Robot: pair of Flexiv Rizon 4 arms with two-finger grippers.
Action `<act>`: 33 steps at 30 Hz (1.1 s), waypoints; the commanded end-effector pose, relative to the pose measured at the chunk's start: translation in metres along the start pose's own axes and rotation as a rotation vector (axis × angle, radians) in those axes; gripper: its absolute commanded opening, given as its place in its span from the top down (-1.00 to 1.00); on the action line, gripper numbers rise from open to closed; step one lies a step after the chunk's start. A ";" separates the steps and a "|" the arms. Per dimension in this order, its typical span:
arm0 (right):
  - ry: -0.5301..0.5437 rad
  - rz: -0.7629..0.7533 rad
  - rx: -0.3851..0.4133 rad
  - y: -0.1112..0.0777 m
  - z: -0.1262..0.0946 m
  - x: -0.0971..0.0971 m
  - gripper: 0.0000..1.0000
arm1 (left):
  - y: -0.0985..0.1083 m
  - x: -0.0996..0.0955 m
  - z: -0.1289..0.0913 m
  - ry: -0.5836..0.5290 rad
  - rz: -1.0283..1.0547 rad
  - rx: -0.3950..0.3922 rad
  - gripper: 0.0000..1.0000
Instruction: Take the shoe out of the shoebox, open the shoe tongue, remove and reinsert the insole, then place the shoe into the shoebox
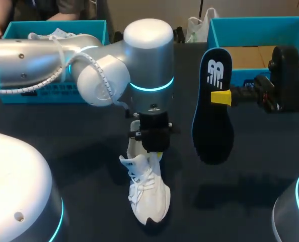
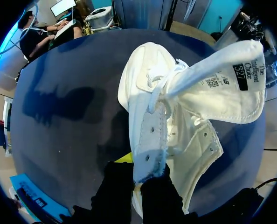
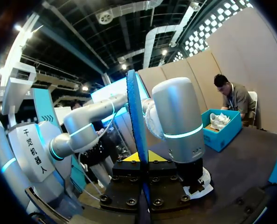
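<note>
**Head view:** The left arm (image 1: 49, 60) is coming in from the left of the frame. Its left tool (image 1: 152, 145) is sitting over the heel end of a white shoe (image 1: 148, 196). The shoe is lying on the dark tabletop (image 1: 79, 151) at lower centre, toe pointing toward the bottom edge. Right of centre, the right tool (image 1: 221, 97) is holding a dark insole (image 1: 213, 126) upright in the air, well apart from the shoe. A teal shoebox (image 1: 260, 25) is sitting at upper right, behind the insole. A second teal box (image 1: 54, 27), with another white shoe in it, is sitting at upper left.

**Left wrist view:** The left tool (image 2: 137, 179) is clamping the shoe's (image 2: 143, 79) eyelet flap between its two black fingers. The rest of the shoe is stretching ahead of the tool on the tabletop. The tongue (image 2: 222, 79) is folding out to one side, leaving the mouth open.

**Right wrist view:** The right tool (image 3: 139, 158) is gripping the insole (image 3: 131, 116) from both sides. The insole is showing edge-on as a thin blue blade, rising from between the yellow tips. Ahead of the tool, the left arm (image 3: 176, 116) is standing over the tabletop, with the second teal box (image 3: 220, 135) beyond it.
</note>
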State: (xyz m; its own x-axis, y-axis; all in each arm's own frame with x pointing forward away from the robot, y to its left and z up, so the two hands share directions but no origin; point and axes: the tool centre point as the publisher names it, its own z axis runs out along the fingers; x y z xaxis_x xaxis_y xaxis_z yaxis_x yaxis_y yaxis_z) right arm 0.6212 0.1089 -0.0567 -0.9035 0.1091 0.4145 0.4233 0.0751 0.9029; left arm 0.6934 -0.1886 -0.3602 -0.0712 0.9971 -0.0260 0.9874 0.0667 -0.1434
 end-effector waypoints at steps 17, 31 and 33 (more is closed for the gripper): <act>-0.003 0.001 0.001 -0.001 0.001 0.001 1.00 | 0.008 -0.020 0.025 0.018 0.018 0.006 -0.59; -0.003 0.001 0.001 -0.001 0.001 0.001 1.00 | 0.010 0.003 -0.080 -0.362 0.016 -0.062 -1.00; -0.003 0.001 0.001 -0.001 0.001 0.001 1.00 | 0.011 0.005 -0.096 -0.442 0.025 -0.073 -1.00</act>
State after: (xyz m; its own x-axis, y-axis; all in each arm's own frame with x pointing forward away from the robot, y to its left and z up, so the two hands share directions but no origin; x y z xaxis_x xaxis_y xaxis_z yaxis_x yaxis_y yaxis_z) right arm 0.6211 0.1089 -0.0567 -0.9035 0.1091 0.4145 0.4233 0.0751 0.9029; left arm 0.7223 -0.2290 -0.3081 -0.0872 0.9623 -0.2576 0.9943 0.0683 -0.0814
